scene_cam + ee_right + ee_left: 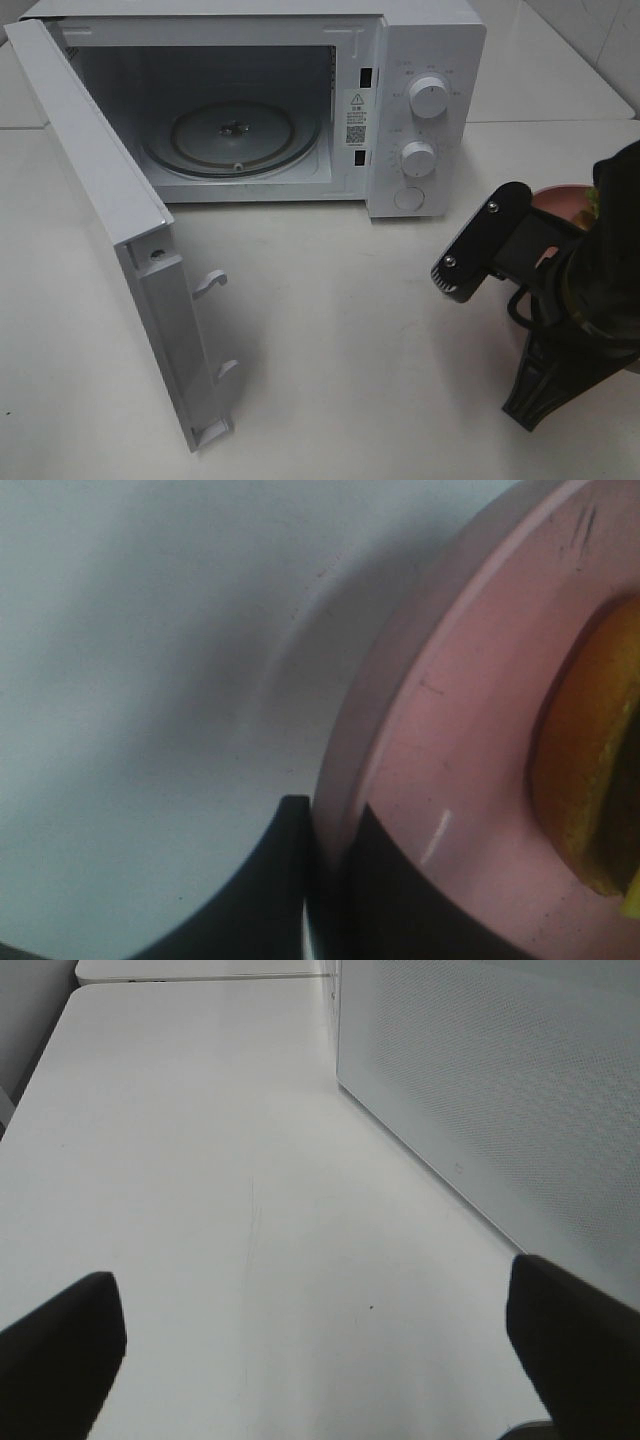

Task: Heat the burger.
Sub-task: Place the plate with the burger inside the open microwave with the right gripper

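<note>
Nearest, the right gripper (pixel 330 830) is clamped on the pink plate (pixel 450 730) rim, with the burger (pixel 590 760) borne on it. The microwave turntable (pixel 235 135) is seen near eleven o'clock. The left gripper (pixel 315 1350) is spread, empty.

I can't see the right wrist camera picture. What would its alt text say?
Close-up of the black right gripper pinching the rim of a pink plate. A burger with a golden bun sits on the plate at the frame's edge, with the white table beyond.
</note>
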You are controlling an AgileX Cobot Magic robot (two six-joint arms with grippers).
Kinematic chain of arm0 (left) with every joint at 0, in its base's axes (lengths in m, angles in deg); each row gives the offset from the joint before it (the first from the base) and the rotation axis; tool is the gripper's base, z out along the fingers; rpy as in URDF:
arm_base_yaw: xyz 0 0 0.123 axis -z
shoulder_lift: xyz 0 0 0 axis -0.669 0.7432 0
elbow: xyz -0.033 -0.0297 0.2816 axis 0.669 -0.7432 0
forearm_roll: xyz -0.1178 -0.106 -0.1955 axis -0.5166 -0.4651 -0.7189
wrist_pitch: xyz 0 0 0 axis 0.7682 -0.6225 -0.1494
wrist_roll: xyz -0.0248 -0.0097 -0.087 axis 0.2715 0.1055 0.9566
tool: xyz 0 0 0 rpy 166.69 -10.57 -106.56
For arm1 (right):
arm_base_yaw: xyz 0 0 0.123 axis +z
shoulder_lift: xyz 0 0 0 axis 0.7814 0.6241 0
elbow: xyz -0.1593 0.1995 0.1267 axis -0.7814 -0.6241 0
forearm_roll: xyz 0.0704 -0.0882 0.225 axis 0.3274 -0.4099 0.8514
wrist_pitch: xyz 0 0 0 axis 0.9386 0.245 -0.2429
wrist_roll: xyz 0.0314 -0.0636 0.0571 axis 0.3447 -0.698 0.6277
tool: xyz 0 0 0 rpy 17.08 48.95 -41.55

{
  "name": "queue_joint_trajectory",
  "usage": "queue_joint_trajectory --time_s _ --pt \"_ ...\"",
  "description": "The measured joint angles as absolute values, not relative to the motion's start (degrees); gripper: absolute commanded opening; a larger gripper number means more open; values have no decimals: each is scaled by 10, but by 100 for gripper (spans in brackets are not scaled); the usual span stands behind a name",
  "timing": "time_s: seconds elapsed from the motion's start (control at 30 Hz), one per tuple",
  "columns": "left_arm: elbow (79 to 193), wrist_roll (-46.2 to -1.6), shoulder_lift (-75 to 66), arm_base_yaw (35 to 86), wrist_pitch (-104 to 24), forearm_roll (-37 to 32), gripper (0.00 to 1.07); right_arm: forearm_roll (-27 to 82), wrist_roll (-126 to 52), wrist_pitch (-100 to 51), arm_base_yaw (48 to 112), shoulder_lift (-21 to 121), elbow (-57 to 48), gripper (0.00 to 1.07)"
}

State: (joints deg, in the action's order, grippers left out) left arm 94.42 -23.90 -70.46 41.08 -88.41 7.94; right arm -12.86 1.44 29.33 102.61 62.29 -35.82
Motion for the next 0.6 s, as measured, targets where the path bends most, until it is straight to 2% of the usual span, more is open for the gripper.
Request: queue_joint_trajectory --time_s 0.6 --pt "944 -239 -705 411 -884 79 98 -161 -42 298 1168 623 -358 0"
